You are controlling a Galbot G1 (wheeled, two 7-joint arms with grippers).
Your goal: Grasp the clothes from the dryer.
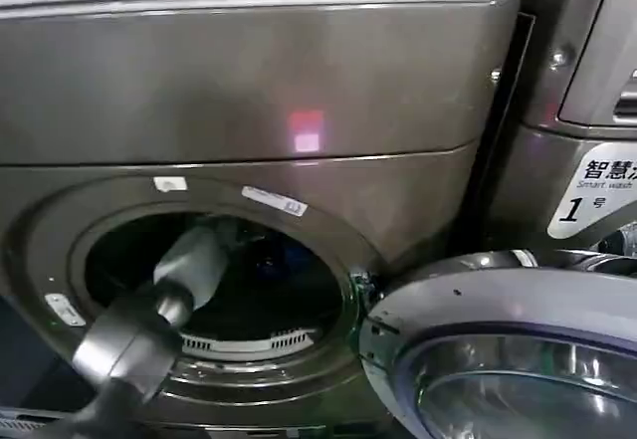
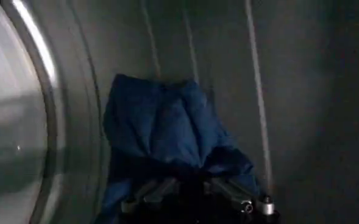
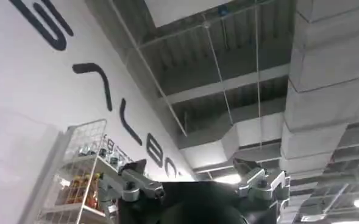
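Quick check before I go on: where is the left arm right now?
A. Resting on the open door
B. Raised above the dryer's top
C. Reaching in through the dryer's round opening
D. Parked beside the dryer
C: in the head view the left arm passes through the dryer's opening, and its wrist camera faces the clothes inside the drum.

You've got a glossy bronze-grey metal dryer [image 1: 249,91] w/ a shiny glass door [image 1: 518,379], and soft, matt, crumpled dark blue cloth, the clothes [image 2: 167,128], against the drum's smooth metal.
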